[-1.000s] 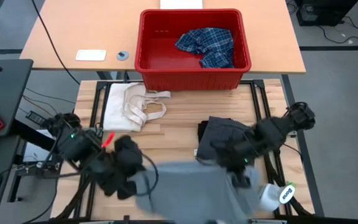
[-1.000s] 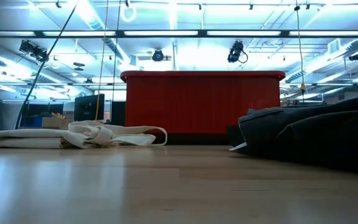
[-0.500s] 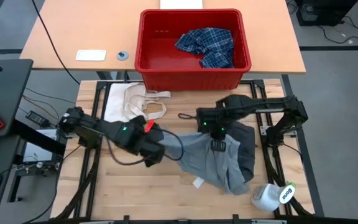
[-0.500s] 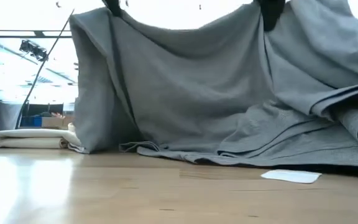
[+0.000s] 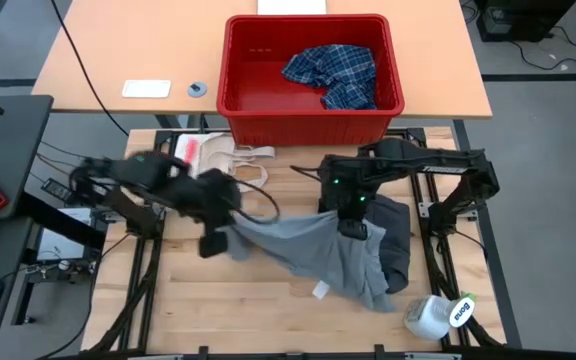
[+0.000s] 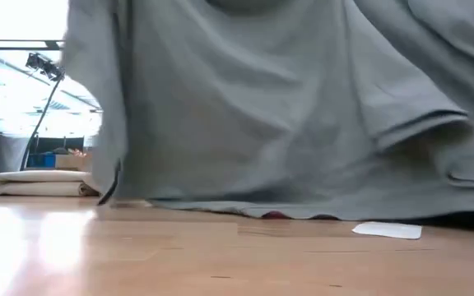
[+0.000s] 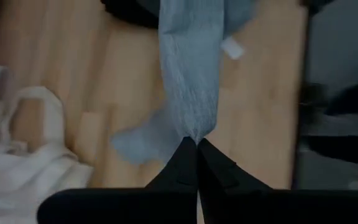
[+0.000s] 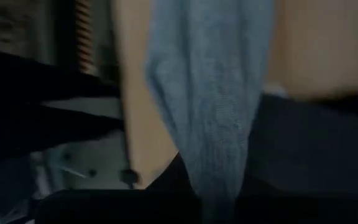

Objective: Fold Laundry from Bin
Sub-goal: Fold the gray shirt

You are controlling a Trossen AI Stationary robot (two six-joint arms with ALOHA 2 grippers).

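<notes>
The tabletop now carries a wide spread of light grey shirt, where a second ago that same shirt hung spread wide at the near edge; since then I have hauled it inward and kept it stretched between my two arms, so it hangs like a curtain across the low view, its hem brushing the wood. The red bin sits at the far side with only the plaid shirt left inside, which I judge to be the next piece after this one. A dark garment lies partly under the grey shirt on my right side, and the cream cloth with loops rests to my left, untouched. My right claw is clenched on the shirt's upper edge near the dark garment; my left claw is clenched on the opposite corner, pulled further toward my left than half a second ago. With the cloth taut, I judge it ready to lay flat for folding.
</notes>
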